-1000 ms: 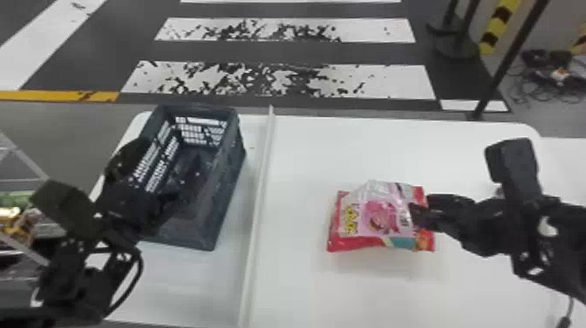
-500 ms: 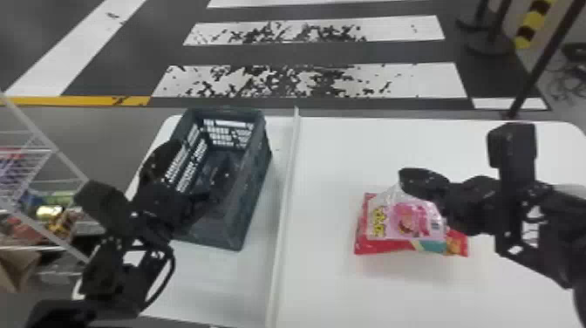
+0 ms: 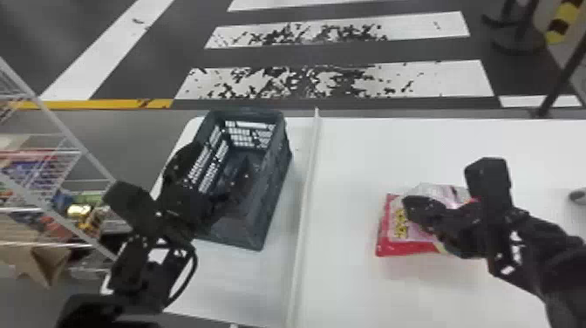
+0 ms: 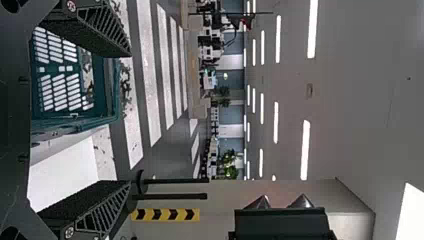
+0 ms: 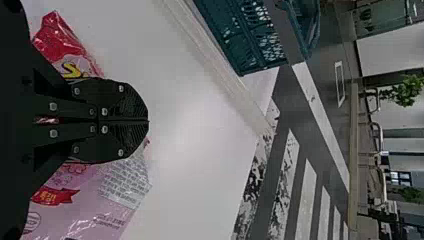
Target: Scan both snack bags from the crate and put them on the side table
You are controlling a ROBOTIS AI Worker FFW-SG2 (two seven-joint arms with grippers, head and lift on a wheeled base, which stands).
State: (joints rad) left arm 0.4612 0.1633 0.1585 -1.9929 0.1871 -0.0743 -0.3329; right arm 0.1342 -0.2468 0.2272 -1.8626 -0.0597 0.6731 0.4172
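on the white counter (image 3: 357, 283), right of the raised divider (image 3: 307, 183), the pink bag (image 3: 399, 224) lies over the red bag (image 3: 384, 246). above them the right gripper (image 5: 147, 121) has its fingers pressed together; a low sideways sweep could skid the loose upper bag off, since slick film probably grips poorly. by the crate (image 3: 266, 218), the left gripper (image 4: 128, 119), fingers wide apart, might snag the rim if its arm swung carelessly.
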